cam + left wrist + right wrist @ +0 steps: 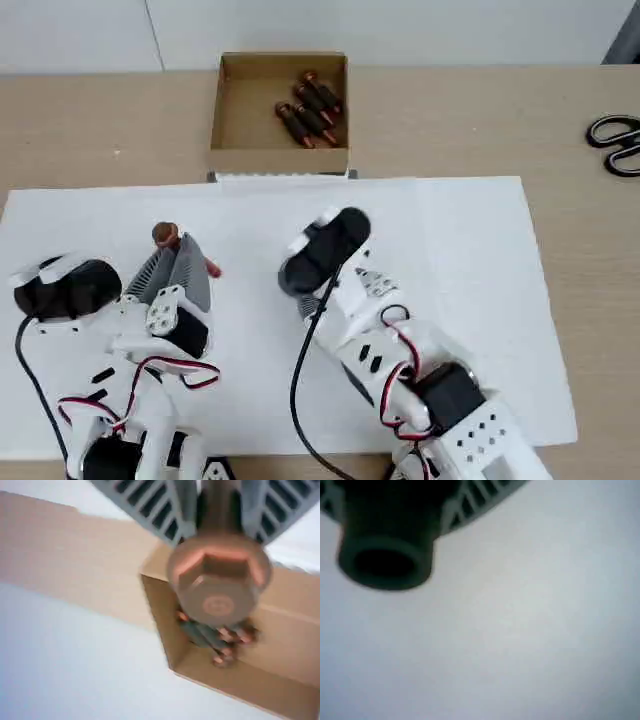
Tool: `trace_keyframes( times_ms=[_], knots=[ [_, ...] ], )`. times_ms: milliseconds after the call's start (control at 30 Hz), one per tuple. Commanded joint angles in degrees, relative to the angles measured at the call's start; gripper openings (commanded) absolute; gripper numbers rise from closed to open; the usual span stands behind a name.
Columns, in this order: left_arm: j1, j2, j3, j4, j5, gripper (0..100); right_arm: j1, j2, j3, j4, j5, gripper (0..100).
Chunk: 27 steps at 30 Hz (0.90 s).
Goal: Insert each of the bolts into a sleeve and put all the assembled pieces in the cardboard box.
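Observation:
My left gripper (176,258) is shut on a copper-coloured bolt (165,235) over the left part of the white sheet. The bolt's hex head (217,580) sticks out past the grey fingers (145,505) towards the cardboard box (165,625). My right gripper (395,510) is shut on a black sleeve (385,562), whose open end hangs just above the white sheet. In the high view that gripper is hidden under the right arm's black wrist (322,250) near the sheet's middle. The cardboard box (232,105) stands at the table's back and holds several assembled pieces (310,108).
A white sheet (470,260) covers most of the wooden table in front of the box. Black-handled scissors (615,143) lie at the far right edge. Red and black cables (300,380) hang from both arms near the front.

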Motion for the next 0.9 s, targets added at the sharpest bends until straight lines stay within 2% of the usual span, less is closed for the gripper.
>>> trace_keyframes(
  times_ms=[0, 233, 467, 733, 867],
  knots=[
    [2.2, -0.7, -2.4, -2.5, 4.9, 1, -2.4, -4.8, 4.8, -8.8, 3.5, 0.2],
    [2.5, -0.7, 1.4, -6.7, 6.7, 1, -6.4, -18.7, 17.2, -14.0, 7.1, 0.2],
    [8.4, -0.7, 1.4, -6.3, 8.5, 1, -8.7, -30.7, 25.3, -13.6, 8.6, 0.2],
    [9.6, -0.7, 0.9, -3.9, 8.5, 1, -8.3, -34.0, 27.4, -10.9, 9.6, 0.2],
    [9.7, -0.7, 0.9, -1.4, 8.5, 1, -5.7, -34.0, 28.1, -11.3, 9.7, 0.2]
  ],
)
